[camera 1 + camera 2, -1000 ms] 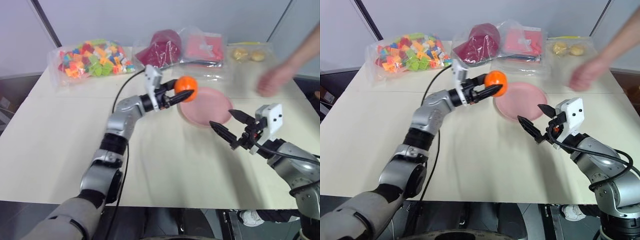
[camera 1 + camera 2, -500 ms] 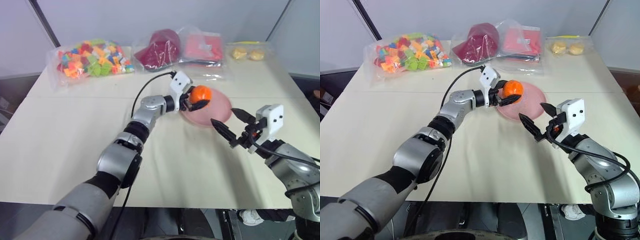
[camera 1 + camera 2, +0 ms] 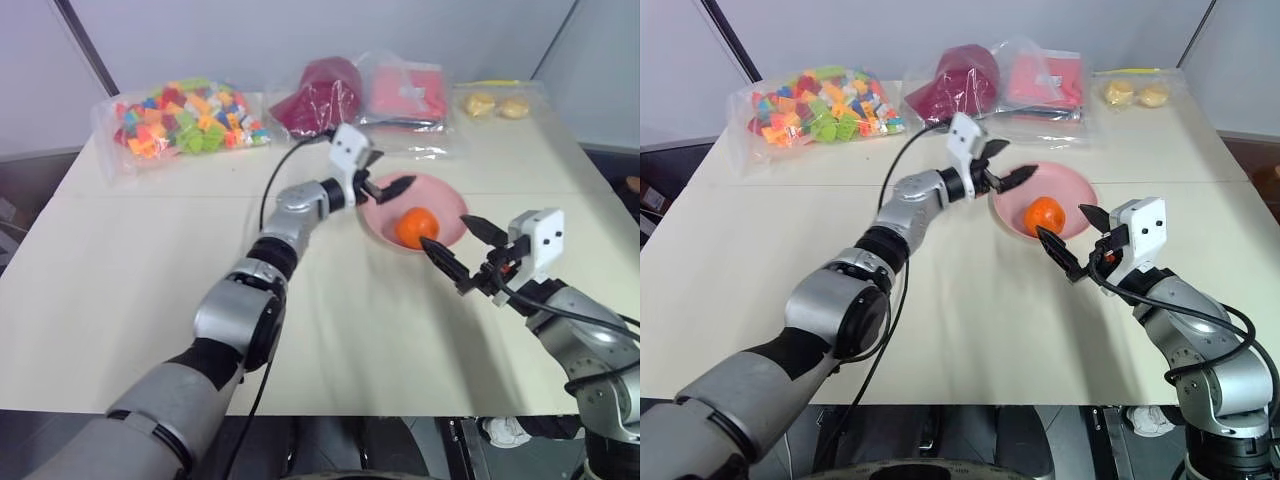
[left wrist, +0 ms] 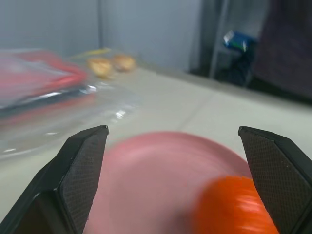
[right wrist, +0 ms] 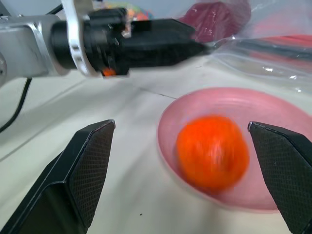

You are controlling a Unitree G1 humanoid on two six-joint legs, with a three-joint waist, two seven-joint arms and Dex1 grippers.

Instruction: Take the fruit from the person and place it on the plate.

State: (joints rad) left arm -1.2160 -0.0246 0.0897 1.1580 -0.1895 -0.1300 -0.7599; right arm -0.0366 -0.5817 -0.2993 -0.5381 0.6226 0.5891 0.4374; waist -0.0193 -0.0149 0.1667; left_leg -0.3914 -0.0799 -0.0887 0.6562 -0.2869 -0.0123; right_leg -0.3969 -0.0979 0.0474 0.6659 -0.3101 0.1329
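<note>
The fruit (image 3: 416, 227) is sitting on the plate (image 3: 446, 201), just below the left hand (image 3: 386, 186) — fingers spread apart now, where a second ago they were clamping it. Placing looks done; next it's just backing off. Right hand (image 3: 452, 249) is hanging open nearby.

A pale cream tabletop (image 3: 120, 270) carried a row of clear plastic bags along its far edge. At the far left lay a bag of small multicoloured building bricks (image 3: 185, 120). Next to it, toward the middle, sat a bag holding a dark red, rounded fabric item (image 3: 320, 95), touching a flat pink-red packet in clear plastic (image 3: 405, 95). At the far right end a clear bag held two pale yellow lumps (image 3: 497, 105). A black cable (image 3: 280, 180) curved over the tabletop near the middle.
</note>
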